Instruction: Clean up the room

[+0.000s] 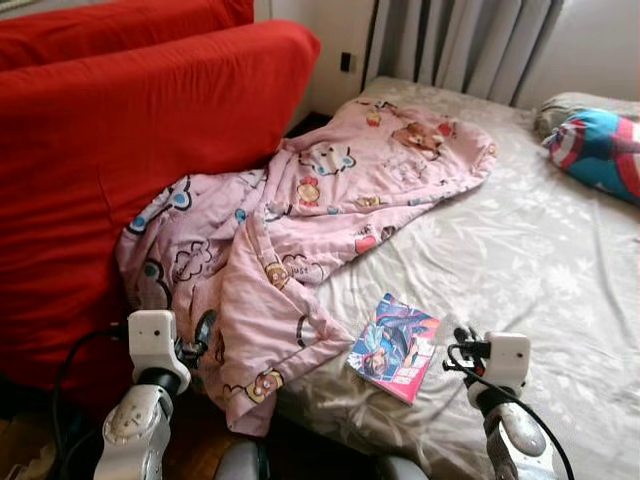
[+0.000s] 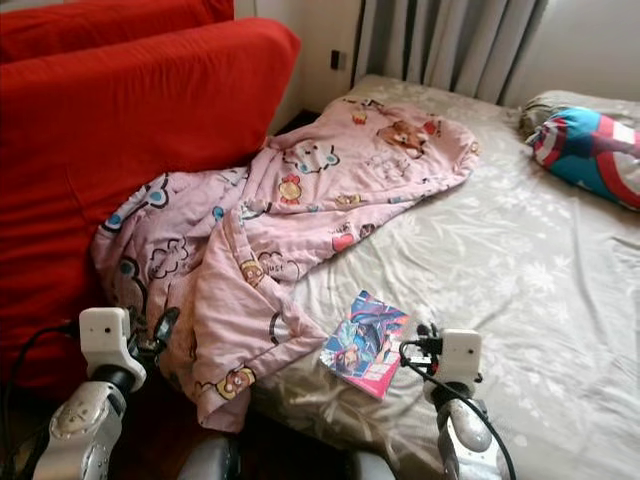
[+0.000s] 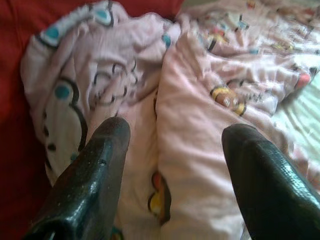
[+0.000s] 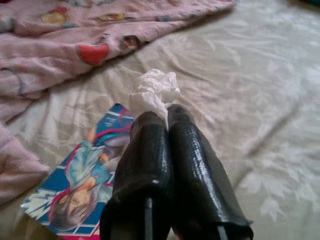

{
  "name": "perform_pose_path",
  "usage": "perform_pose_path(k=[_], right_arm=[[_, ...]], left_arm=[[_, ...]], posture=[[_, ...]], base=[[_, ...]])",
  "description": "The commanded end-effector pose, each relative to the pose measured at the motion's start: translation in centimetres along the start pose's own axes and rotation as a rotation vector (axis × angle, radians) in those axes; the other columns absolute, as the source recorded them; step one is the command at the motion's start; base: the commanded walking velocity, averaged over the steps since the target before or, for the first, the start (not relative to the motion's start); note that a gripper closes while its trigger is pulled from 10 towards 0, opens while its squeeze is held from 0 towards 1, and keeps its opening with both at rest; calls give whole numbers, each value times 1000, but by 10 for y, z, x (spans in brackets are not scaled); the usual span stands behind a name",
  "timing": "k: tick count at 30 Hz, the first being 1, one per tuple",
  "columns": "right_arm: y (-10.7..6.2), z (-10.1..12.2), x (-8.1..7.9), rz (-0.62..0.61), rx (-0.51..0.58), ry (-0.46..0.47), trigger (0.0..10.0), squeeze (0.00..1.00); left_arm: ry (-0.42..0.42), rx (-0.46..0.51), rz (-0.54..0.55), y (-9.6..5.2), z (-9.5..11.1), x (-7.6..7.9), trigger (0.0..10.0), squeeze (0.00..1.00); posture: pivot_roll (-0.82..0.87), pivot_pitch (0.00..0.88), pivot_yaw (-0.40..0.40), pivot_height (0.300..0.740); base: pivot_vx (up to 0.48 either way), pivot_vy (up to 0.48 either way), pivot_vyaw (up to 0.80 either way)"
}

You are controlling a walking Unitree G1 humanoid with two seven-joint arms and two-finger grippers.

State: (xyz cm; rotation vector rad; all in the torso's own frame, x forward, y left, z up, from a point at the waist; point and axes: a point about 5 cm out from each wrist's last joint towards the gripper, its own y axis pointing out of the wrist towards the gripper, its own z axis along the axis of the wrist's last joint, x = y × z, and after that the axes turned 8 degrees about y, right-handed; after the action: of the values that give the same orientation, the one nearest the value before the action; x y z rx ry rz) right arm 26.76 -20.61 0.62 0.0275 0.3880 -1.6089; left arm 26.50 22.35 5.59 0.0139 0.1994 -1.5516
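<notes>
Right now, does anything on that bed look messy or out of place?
Yes. The pink blanket lies crumpled, spilling off the bed against the red sofa. A comic book sits near the edge, and the right gripper pinches a crumpled tissue.

One blanket [image 1: 300,230], one comic book [image 1: 393,347], two pillows [image 1: 598,148], one tissue [image 4: 154,91].

Soft daylight is coming in from the far side, apparently through the grey pleated curtains [image 1: 470,45]; it is falling evenly on the pale floral bedsheet [image 1: 530,260] and the pink cartoon-printed quilt [image 1: 330,200], with no hard glare; the big red fabric sofa [image 1: 120,140] is looking saturated; deep shadow is pooling at the bed's near edge. Both head views are staying fairly sharp. The wrist views are looking softer; the black fingers [image 3: 95,180] are blurring close up and catching small highlights; the crumpled white tissue [image 4: 155,92] is nearly washing out.
</notes>
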Motion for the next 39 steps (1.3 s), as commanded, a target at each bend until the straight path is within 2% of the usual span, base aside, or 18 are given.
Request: perform_pose_path(k=[1,5,7,11,15,16,17,19,24,27,31,33,39], right_arm=[[-2,-8,10,-76,-50,15,10000,0],[-3,-16,10,-91,-104,13,10000,0],[-6,-27,9,-101,-175,5,10000,0],[-13,-40,12,-102,-262,-23,10000,0],[-25,-58,20,-145,-387,-63,10000,0],[-31,-65,24,-179,-428,-56,10000,0],[-31,-65,24,-179,-428,-56,10000,0],[-39,-74,28,-221,-479,-37,10000,0],[-53,-92,24,-235,-591,-46,10000,0],[-58,-101,17,-221,-622,-32,10000,0],[-59,-104,13,-203,-630,-46,10000,0],[-63,-107,12,-183,-655,-60,10000,0],[-71,-109,25,-200,-682,-95,10000,0]], left_arm=[[11,-38,3,1,-10,-1,10000,0],[20,-80,-13,2,-20,1,10000,0],[32,-141,-26,2,-33,1,10000,0],[35,-212,-37,4,-45,2,10000,0],[22,-335,-60,2,-65,7,10000,0],[26,-398,-72,-2,-75,11,10000,0],[26,-398,-72,-2,-75,11,10000,0],[0,-482,-72,-10,-88,16,10000,0],[-40,-637,-14,-29,-112,21,10000,0],[-51,-662,-7,-34,-117,27,10000,0],[-25,-670,-43,-37,-119,33,10000,0],[-3,-703,-66,-43,-125,35,10000,0],[42,-730,-77,-48,-128,31,10000,0]], posture=[[35,0,-72,651],[39,0,-67,666],[37,0,-60,686],[26,0,-52,706],[22,0,-49,731],[24,0,-52,740],[24,0,-52,740],[17,0,-54,740],[37,0,-59,740],[4,0,-48,740],[9,0,-51,740],[9,0,-51,740],[11,0,-50,740]], base=[[0,0,0],[0,0,0],[0,0,0],[0,0,0],[0,0,0],[0,0,0],[0,0,0],[0,0,0],[0,0,0],[0,0,0],[0,0,0],[0,0,0],[0,0,0]])
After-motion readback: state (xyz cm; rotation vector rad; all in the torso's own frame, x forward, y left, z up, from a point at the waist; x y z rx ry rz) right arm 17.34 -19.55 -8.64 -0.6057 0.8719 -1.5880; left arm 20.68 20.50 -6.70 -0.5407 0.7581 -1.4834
